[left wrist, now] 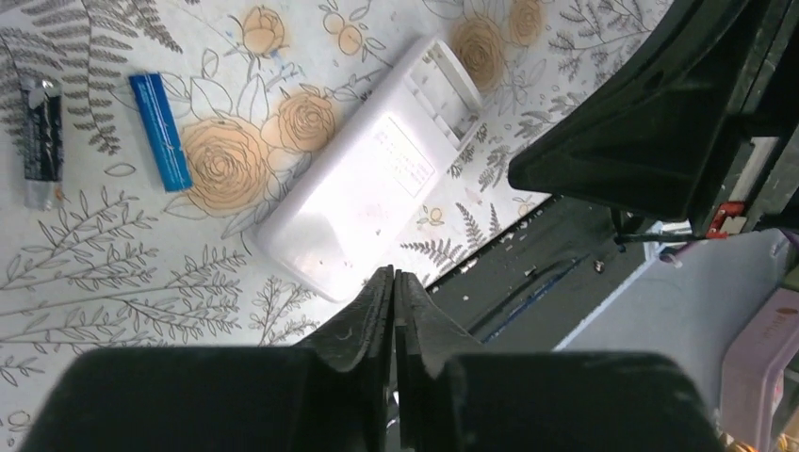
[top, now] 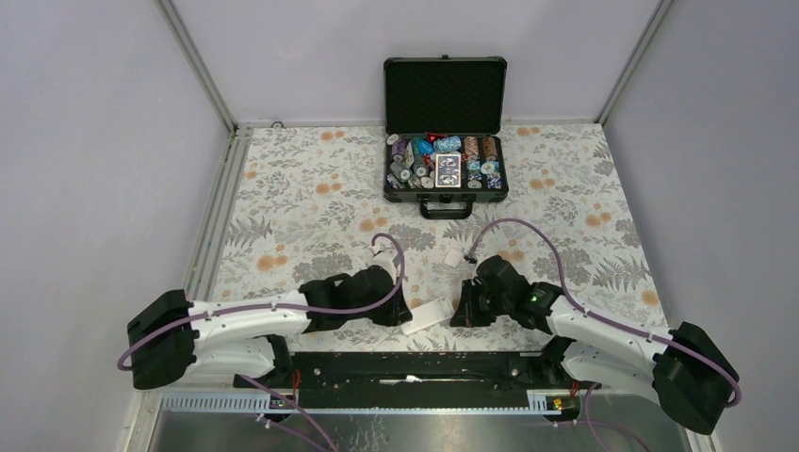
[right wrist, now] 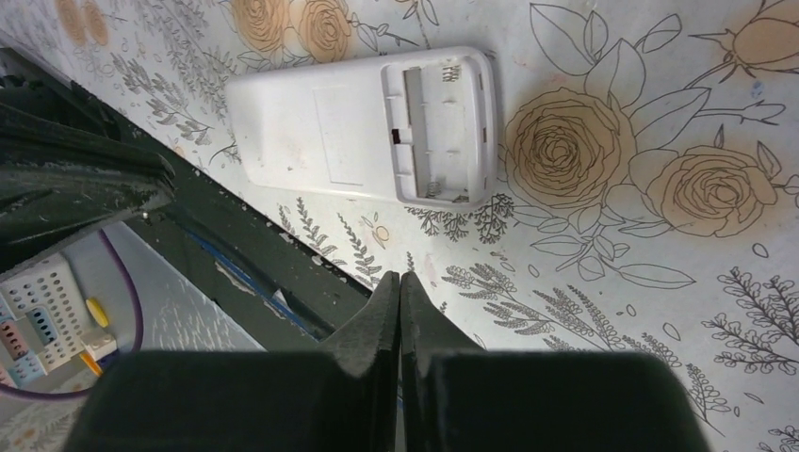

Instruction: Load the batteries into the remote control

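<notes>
The remote control [left wrist: 367,184] lies face down on the flowered mat, its plain white back up and its battery bay [left wrist: 443,89] uncovered and empty. Two batteries lie apart from it on the mat, a blue one [left wrist: 160,130] and a dark one [left wrist: 42,141]. My left gripper [left wrist: 394,275] hovers just off the remote's closed end, shut with nothing in it. My right gripper [right wrist: 399,278] is shut and empty too, a little way from the remote control [right wrist: 363,122] beside its open bay [right wrist: 433,132]. From above, the remote control [top: 426,314] sits between both grippers near the mat's front edge.
An open black chip case [top: 445,141] full of chips and cards stands at the back. A small white piece [top: 454,256] lies on the mat behind the right gripper. The black base rail [top: 415,367] runs right along the mat's front edge.
</notes>
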`<state>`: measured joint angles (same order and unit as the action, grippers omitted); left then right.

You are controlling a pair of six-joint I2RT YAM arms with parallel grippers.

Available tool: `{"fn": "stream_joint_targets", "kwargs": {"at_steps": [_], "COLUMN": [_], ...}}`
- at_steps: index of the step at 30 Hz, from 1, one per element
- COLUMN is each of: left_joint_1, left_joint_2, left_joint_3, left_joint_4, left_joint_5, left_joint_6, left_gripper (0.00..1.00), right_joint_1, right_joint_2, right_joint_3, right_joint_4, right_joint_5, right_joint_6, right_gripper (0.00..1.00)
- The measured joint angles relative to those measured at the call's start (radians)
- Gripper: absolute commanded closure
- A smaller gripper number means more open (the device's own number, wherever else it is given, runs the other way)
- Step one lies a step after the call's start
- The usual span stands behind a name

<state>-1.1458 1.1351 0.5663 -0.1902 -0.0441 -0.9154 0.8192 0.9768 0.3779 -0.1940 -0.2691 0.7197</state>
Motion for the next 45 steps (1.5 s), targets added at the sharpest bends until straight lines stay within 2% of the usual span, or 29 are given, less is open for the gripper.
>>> {"fn": "stream_joint_targets", "kwargs": {"at_steps": [10,17,32,45], "left_joint_1": [0.033,0.105,0.134,0.13], "left_joint_2": [0.093,0.194,0.354,0.381], "left_joint_3": [0.062,0.087,0.122,0.119], "left_joint_4": [0.024,0.059,0.08,0.081], "left_joint_5": [-0.089,-0.097,-0.057,0.021], "left_joint_6": [0.046,0.068,0.086,0.086], "left_gripper": [1.0,1.0,1.0,1.0], "right_joint_1": [0.015,0.02,0.021,0.021], "right_joint_2": [0.08,0.101,0.164,0.203], "right_joint_3": [-0.017,-0.018,-0.022,0.012], "right_joint_4": [0.053,0.073,0.152,0.158], "right_joint_5": [0.033,0.077,0.105,0.169], "right_joint_6": [-0.001,-0.009,-0.013,-0.007], "right_gripper": [1.0,1.0,1.0,1.0]}}
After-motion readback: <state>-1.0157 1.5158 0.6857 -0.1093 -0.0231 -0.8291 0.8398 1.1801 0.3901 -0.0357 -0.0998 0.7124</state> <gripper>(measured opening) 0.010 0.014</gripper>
